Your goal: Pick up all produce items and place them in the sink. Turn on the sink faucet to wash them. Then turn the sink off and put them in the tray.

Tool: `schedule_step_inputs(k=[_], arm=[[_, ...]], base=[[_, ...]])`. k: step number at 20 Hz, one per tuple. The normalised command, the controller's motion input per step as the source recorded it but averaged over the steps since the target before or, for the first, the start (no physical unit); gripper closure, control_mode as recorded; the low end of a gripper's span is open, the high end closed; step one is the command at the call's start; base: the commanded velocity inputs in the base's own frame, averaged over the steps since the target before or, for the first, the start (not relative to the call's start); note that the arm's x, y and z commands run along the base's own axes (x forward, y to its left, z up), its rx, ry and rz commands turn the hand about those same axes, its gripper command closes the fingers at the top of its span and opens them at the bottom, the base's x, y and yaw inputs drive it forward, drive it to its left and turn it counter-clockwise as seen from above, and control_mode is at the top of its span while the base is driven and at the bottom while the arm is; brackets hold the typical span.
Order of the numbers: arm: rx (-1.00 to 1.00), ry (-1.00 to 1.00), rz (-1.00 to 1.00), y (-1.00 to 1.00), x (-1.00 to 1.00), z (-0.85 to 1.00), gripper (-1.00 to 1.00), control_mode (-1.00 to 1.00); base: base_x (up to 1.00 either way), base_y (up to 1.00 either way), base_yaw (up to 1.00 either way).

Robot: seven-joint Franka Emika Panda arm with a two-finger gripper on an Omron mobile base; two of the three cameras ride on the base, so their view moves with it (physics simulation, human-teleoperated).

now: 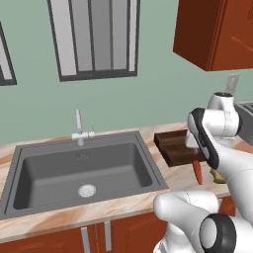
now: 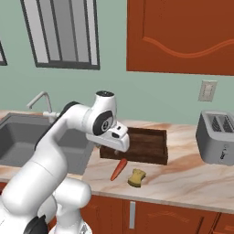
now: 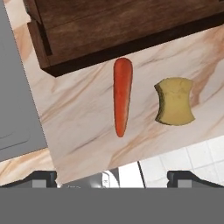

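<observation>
A slim red-orange produce item (image 3: 122,96) lies on the marbled counter just in front of the dark brown tray (image 3: 131,48). My gripper (image 3: 116,177) hangs above it, open, with nothing between the tips. From the base, the produce item (image 2: 119,169) lies below my hand, between the tray (image 2: 137,155) and the counter's front edge. It is clear of my arm in the left base view (image 1: 198,172). The dark grey sink (image 1: 148,163) lies to the left, with the faucet (image 1: 79,129) behind it. No water is running.
A yellow sponge-like lump (image 3: 175,101) sits close beside the produce item, on the side away from the sink. A grey toaster (image 2: 217,137) stands at the counter's right end. Cabinets hang above; the counter's front edge is close in front of the produce.
</observation>
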Motion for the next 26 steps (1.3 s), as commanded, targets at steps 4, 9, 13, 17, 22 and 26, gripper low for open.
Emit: schedule_step_inputs(k=[4, 9, 13, 17, 22, 26], arm=[[0.00, 0.00, 0.00, -0.05, 0.18, -0.28, -1.00, -1.00], [0.00, 0.00, 0.00, -0.04, 0.25, -0.28, -1.00, -1.00], [0.00, 0.00, 0.03, -0.05, 0.20, -0.26, -1.00, -1.00], [0.00, 0.00, 0.04, -0.07, 0.16, -0.28, -1.00, -1.00], [0.00, 0.00, 0.03, -0.09, 0.05, -0.26, -1.00, -1.00], [0.00, 0.00, 0.04, -0.05, 0.00, -0.19, -1.00, -1.00]], base=[[0.00, 0.00, 0.00], [0.00, 0.00, 0.00], [0.00, 0.00, 0.00], [0.00, 0.00, 0.00], [0.00, 0.00, 0.00], [0.00, 0.00, 0.00]])
